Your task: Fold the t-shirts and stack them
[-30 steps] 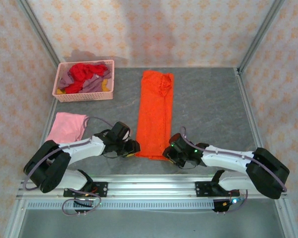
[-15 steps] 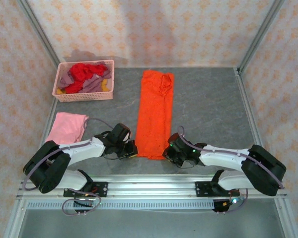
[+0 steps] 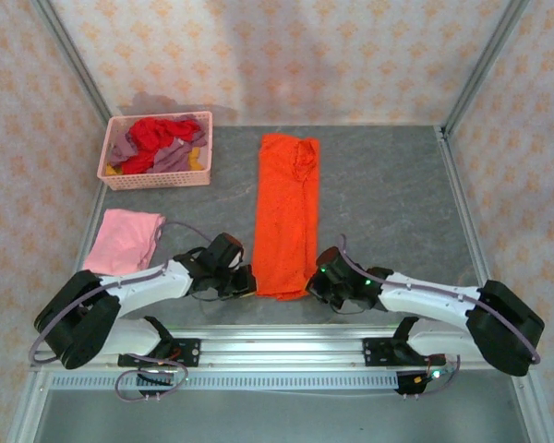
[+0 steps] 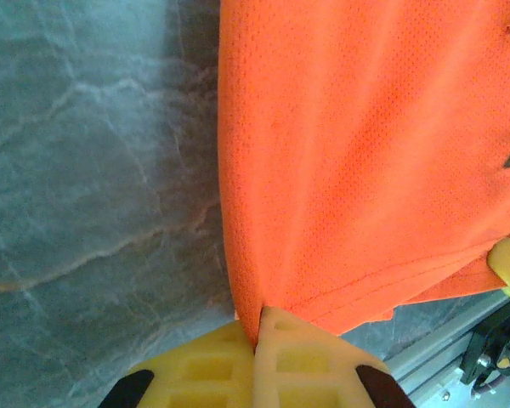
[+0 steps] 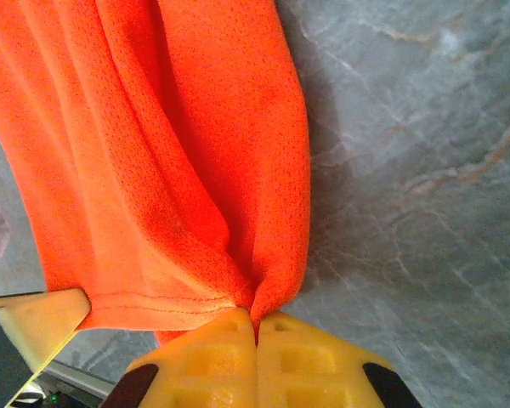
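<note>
A bright orange t-shirt (image 3: 284,212) lies as a long narrow strip down the middle of the table. My left gripper (image 3: 248,283) is shut on its near left corner, where the yellow fingers (image 4: 204,370) pinch the hem of the orange t-shirt (image 4: 357,153). My right gripper (image 3: 314,284) is shut on the near right corner; there the cloth of the orange t-shirt (image 5: 178,144) bunches into the closed yellow fingers (image 5: 310,357). A light pink t-shirt (image 3: 125,240) lies folded at the left. Red, mauve and yellow t-shirts (image 3: 157,143) are heaped in the basket.
The pink lattice basket (image 3: 157,179) stands at the back left. The grey marbled tabletop (image 3: 388,203) is bare to the right of the orange strip. A metal rail (image 3: 286,346) runs along the near edge, and patterned walls close in the back and sides.
Both grippers have closed on the near corners of the orange t-shirt. Its near end has drawn narrower between them.
</note>
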### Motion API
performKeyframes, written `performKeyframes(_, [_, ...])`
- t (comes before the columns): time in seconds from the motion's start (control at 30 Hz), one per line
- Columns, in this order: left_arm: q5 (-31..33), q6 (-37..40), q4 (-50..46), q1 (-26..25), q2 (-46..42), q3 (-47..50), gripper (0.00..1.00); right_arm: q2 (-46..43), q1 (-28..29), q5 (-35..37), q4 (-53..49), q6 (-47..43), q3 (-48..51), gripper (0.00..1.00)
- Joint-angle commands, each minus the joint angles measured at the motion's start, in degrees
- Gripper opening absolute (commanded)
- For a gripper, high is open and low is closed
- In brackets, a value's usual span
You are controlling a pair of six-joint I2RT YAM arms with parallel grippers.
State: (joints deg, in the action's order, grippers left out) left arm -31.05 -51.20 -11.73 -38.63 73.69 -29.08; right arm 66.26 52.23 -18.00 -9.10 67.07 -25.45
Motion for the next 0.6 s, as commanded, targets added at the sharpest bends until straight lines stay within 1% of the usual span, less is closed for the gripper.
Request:
performKeyframes(0.0, [1.32, -2.07, -4.72, -1.3, -2.06, 0.82, 0.0, -1.77, 1.18, 0.45, -4.98, 1.44, 0.51, 0.0])
performKeyframes(0.1, [2.7, -3.73, -6.61, -1.71, -5.57, 0.81, 0.0, -4.58, 1.14, 3.14, -7.76, 0.9, -1.22, 0.0])
performKeyframes(0.13, [3.72, -3.65, -7.61, -1.64, -6.68, 0.13, 0.0, -5.36, 1.14, 5.08, -9.39, -0.01, -2.33, 0.0])
performKeyframes(0.2, [5.23, -2.75, -10.19, -1.34, -7.29, -2.04, 0.0, -5.42, 0.21, 6.54, -11.24, -2.01, -4.56, 0.0])
performKeyframes(0.33, [7.31, -0.75, -13.96, 0.09, -6.07, -6.98, 0.0, -2.66, -3.35, 5.18, -10.94, -6.32, -8.55, 0.0])
performKeyframes(0.43, [7.94, -0.01, -13.83, 2.27, -4.76, -9.54, 0.0, 0.05, -6.19, 4.84, -10.69, -10.2, -11.9, 0.0])
performKeyframes(0.57, [8.01, 1.95, -14.15, 5.27, -0.48, -14.15, 0.0, 3.91, -10.06, 4.46, -10.48, -14.48, -16.21, 0.0])
